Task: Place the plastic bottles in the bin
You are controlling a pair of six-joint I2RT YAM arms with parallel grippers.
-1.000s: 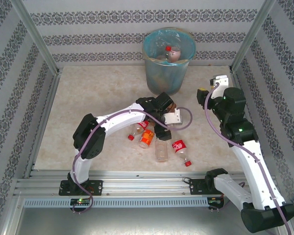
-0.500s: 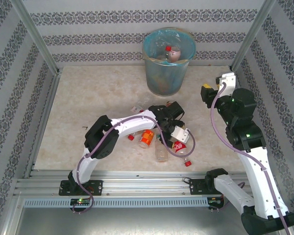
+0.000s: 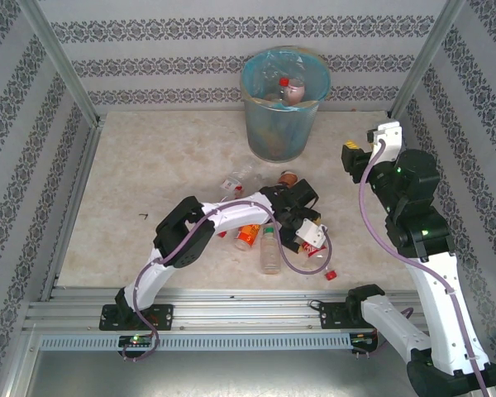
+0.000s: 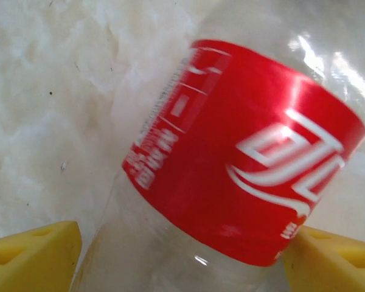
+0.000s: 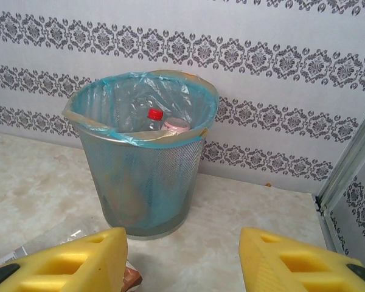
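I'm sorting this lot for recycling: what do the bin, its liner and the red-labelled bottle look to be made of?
The bin looks like grey metal mesh, going by its fine see-through weave and dull sheen. The liner is a thin light blue plastic film, wrinkled and translucent. The red-labelled bottle is probably clear plastic: it is glossy, with bright glints on its wall.

The walls [image 3: 231, 33] carry pale grey paper with horizontal bands of dark damask ornament (the same pattern on the back and both sides). Silver metal posts [image 3: 60, 62] slant up at the back corners. The surface [image 3: 140, 182] is mottled cream, like marble, evenly lit, with a small dark mark [image 3: 144, 217] towards its left. Ribbed aluminium rails [image 3: 240, 313] run along its near edge.
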